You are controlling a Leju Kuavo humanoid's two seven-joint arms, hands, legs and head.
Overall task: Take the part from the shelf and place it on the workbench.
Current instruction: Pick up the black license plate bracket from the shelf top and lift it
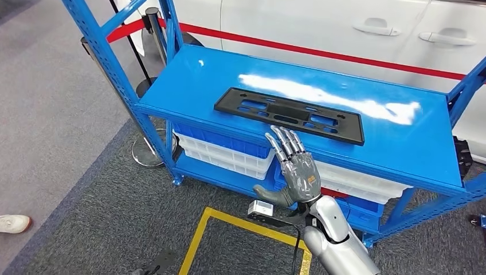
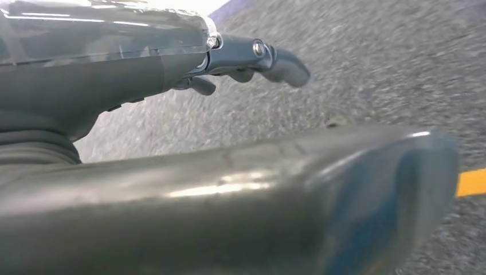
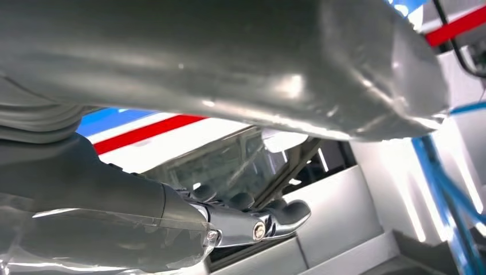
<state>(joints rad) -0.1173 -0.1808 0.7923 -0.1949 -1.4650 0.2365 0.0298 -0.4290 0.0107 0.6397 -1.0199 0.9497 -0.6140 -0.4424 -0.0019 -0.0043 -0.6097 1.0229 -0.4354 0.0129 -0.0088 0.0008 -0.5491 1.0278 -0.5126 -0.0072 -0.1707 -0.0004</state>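
The part [image 1: 289, 113] is a long flat black frame with slots, lying on the top level of the blue shelf [image 1: 189, 80]. My right hand [image 1: 295, 172] is raised in front of the shelf's front edge, just short of the part, fingers stretched out and apart, holding nothing. Its fingers [image 3: 275, 220] point toward the shelf's top level. My left hand [image 2: 114, 74] hangs over grey carpet, its fingers [image 2: 269, 57] loosely extended with nothing in them.
White bins [image 1: 223, 152] and blue bins sit on the shelf's lower level. A white car [image 1: 344, 28] with a red barrier belt in front of it stands behind the shelf. A stanchion base [image 1: 146, 152] is at the shelf's left. Yellow floor tape [image 1: 195, 246] and a person's shoe [image 1: 12, 222] lie nearer.
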